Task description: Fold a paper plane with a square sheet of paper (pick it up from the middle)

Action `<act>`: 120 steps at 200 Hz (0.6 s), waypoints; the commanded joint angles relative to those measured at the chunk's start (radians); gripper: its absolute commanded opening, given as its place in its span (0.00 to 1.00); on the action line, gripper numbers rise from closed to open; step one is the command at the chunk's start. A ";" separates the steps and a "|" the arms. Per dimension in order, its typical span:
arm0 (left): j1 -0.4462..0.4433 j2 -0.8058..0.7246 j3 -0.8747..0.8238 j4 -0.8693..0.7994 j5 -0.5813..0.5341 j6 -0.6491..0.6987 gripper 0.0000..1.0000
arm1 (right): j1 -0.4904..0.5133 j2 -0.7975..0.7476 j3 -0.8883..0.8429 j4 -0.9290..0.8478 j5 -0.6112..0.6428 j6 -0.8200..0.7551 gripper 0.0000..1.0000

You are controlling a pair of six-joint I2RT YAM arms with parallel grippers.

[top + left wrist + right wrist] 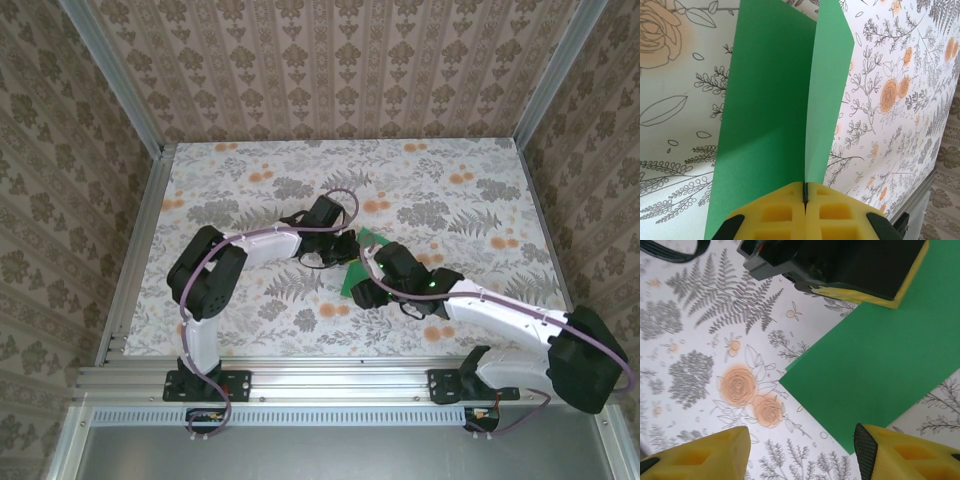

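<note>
In the top view, the square sheet of paper (354,277) is largely covered at centre; its outline is obscured.

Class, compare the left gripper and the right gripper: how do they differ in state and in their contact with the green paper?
The left gripper is shut, while the right gripper stands open. The left gripper pinches the creased green paper between its pads; the right gripper holds nothing, and its fingers are apart above the floral table. Both have yellow pads and work at the same sheet.

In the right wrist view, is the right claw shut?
No, the right claw is open: its yellow fingers stand wide apart, with the flowered table showing between them.
</note>
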State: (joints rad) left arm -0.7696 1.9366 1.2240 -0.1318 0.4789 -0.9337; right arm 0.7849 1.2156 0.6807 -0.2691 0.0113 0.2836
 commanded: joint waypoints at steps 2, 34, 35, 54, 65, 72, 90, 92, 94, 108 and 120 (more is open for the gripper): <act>0.006 0.012 0.022 -0.020 0.012 0.022 0.02 | 0.043 0.048 0.053 -0.015 0.179 -0.055 0.61; 0.001 0.017 0.023 -0.016 0.012 0.017 0.02 | 0.080 0.111 0.100 -0.022 0.189 -0.070 0.65; 0.001 0.018 0.023 -0.016 0.012 0.016 0.02 | 0.081 0.113 0.102 -0.023 0.189 -0.070 0.65; 0.000 0.018 0.025 -0.015 0.013 0.014 0.02 | 0.096 0.143 0.118 -0.025 0.190 -0.075 0.66; 0.000 0.018 0.025 -0.015 0.012 0.015 0.02 | 0.102 0.163 0.127 -0.034 0.203 -0.073 0.66; 0.000 0.017 0.025 -0.016 0.012 0.015 0.03 | 0.107 0.168 0.133 -0.038 0.212 -0.072 0.66; 0.000 0.018 0.026 -0.017 0.013 0.015 0.03 | 0.115 0.216 0.146 -0.051 0.247 -0.067 0.63; 0.000 0.018 0.026 -0.017 0.013 0.015 0.03 | 0.115 0.218 0.148 -0.053 0.251 -0.067 0.62; 0.000 0.018 0.026 -0.017 0.013 0.014 0.03 | 0.115 0.220 0.150 -0.056 0.252 -0.067 0.61; 0.000 0.018 0.028 -0.022 0.012 0.016 0.03 | 0.116 0.228 0.161 -0.077 0.274 -0.066 0.56; 0.000 0.019 0.028 -0.023 0.013 0.018 0.03 | 0.116 0.226 0.164 -0.085 0.287 -0.068 0.51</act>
State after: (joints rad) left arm -0.7704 1.9366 1.2247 -0.1322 0.4789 -0.9337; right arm 0.8951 1.4357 0.8074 -0.2958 0.2234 0.2268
